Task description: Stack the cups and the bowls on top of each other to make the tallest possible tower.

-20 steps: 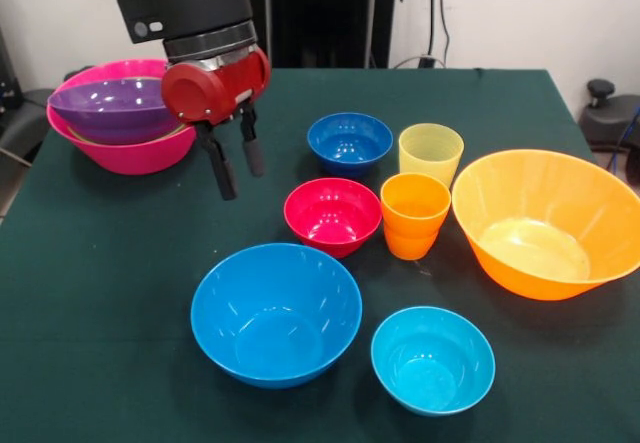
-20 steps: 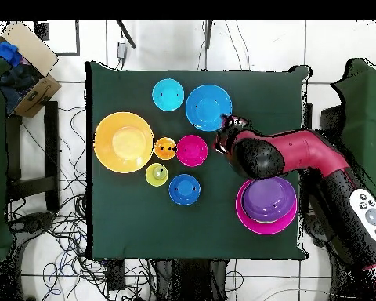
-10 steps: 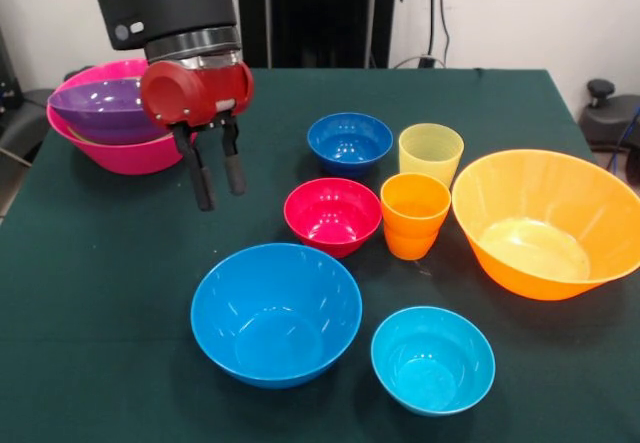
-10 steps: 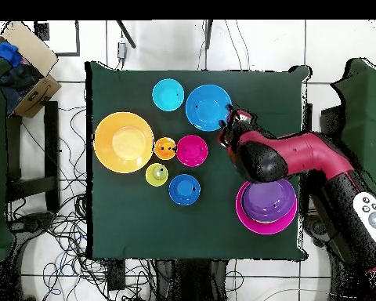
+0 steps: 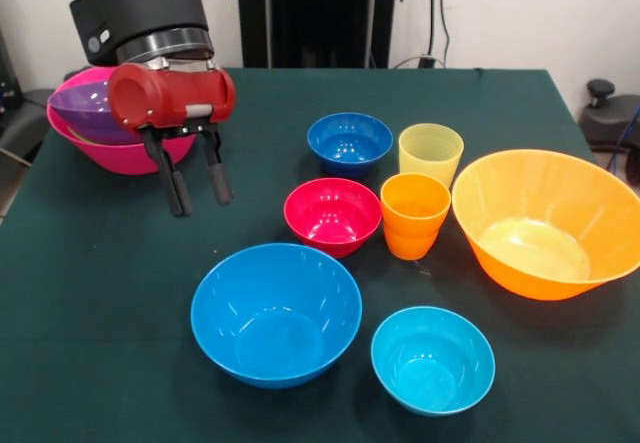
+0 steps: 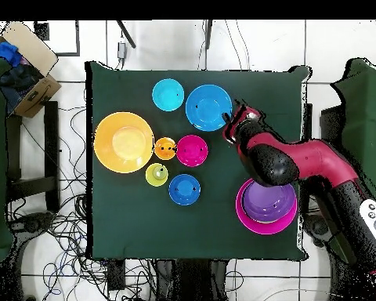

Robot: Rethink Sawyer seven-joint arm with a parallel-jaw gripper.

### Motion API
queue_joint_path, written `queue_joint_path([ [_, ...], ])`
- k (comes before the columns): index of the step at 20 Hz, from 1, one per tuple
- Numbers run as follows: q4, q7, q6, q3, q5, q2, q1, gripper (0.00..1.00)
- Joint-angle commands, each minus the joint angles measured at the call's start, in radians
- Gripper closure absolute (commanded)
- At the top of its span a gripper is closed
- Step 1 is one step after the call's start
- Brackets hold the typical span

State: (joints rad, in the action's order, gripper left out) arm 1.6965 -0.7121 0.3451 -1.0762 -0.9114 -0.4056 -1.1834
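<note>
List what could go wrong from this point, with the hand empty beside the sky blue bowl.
1. The open hand hangs above the cloth, close to the sky blue bowl; a descent slightly off could strike its rim and push it away.
2. The red bowl and orange cup sit close together, so reaching for one may knock the other.
3. The purple bowl sits tilted in the pink bowl; further stacking may lean.

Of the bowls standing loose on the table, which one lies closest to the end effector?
The sky blue bowl. The open end effector hangs empty just beside its rim; the red bowl sits farther off, the rest farther still.
</note>
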Motion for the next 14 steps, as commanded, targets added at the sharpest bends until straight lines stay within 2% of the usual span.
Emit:
queue_joint_path([
  [1,0.039,0.267,0.026,-0.049,-0.073,0.136,-0.019,0.00],
  [7,0.042,0.321,0.080,-0.090,-0.049,0.188,-0.058,0.00],
  [11,0.043,0.386,0.100,-0.133,-0.033,0.268,-0.102,0.00],
  [14,0.042,0.400,0.106,-0.144,-0.040,0.289,-0.112,0.00],
])
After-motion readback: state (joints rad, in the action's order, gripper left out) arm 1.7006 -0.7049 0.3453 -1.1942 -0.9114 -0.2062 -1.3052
